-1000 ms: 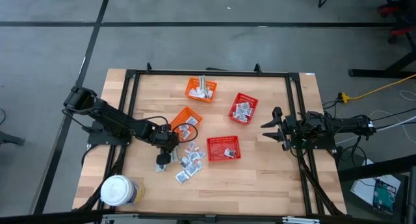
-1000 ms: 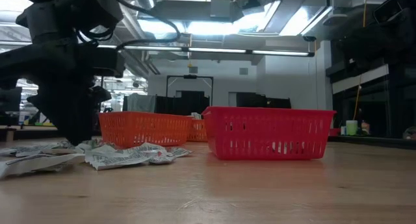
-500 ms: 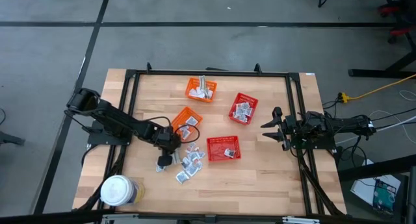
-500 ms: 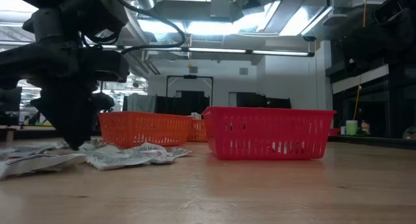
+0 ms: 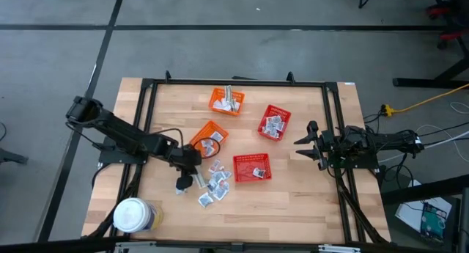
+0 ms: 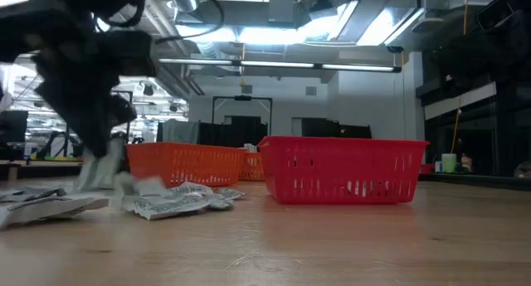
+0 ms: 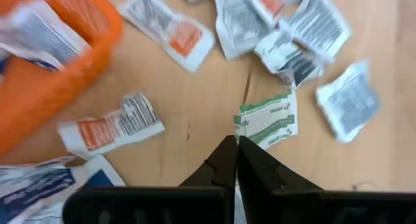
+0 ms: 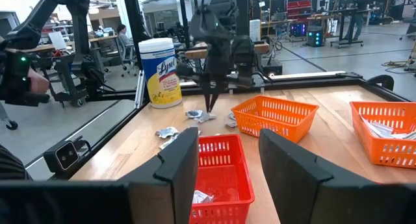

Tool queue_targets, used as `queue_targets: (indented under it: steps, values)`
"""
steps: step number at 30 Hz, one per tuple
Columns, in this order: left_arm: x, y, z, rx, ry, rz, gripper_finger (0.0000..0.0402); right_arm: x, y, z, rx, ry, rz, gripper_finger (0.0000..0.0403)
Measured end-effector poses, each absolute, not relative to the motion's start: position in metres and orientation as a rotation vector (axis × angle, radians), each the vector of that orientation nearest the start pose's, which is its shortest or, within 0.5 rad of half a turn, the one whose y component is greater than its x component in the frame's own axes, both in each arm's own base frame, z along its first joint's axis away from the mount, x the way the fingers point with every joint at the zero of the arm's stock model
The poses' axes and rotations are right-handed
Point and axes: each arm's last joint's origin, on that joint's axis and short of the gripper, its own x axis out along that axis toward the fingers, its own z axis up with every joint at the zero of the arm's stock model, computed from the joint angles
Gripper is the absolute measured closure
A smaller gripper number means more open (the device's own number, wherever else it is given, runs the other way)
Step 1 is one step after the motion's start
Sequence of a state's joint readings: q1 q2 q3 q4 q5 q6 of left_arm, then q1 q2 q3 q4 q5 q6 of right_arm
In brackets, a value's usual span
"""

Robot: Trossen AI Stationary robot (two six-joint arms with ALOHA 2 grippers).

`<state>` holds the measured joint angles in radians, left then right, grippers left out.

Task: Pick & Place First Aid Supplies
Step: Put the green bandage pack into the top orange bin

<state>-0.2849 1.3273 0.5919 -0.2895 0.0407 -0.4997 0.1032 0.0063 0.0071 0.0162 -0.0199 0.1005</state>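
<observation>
Left gripper (image 5: 196, 170) sits over the loose pile of first aid sachets (image 5: 212, 182), just beside the near orange basket (image 5: 209, 138). Its fingers, apart a second ago, have now closed flat together; in the left wrist view the tips pinch the edge of a green-and-white sachet (image 7: 268, 121), which juts out beyond them above the wooden table (image 5: 293, 202). The arm's elbow has shifted slightly outward from the basket since the earlier frames, and in the low view the gripper (image 6: 98, 157) has risen off the pile, blurred, with a pale sachet hanging below it. Other sachets lie scattered around the held one, untouched, some with orange print (image 7: 172, 30). Right gripper (image 5: 302, 143) waits well away from the pile, past the red baskets (image 5: 251, 167), fingers parted and empty, unchanged. A white-lidded wipes jar (image 5: 133, 215) stands at the table's corner nearest the pile.
</observation>
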Motion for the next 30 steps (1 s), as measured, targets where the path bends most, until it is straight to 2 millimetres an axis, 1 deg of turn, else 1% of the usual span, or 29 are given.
queue_targets:
  steps: [9, 13, 23, 30]
  values:
    - [0.211, -0.063, 0.184, -0.403, 0.93, -0.024, 0.0399, 0.097, 0.011, 0.167, 0.101, -0.011, 0.124, 0.024]
    - [0.21, -0.058, 0.196, -0.419, 0.851, -0.013, 0.0399, 0.097, 0.011, 0.167, 0.101, -0.011, 0.124, 0.024]
    - [0.214, -0.027, 0.224, -0.502, 0.596, 0.074, 0.0399, 0.097, 0.011, 0.167, 0.101, -0.011, 0.124, 0.024]
    - [0.22, -0.003, 0.24, -0.543, 0.411, 0.137, 0.0399, 0.097, 0.011, 0.167, 0.101, -0.011, 0.124, 0.024]
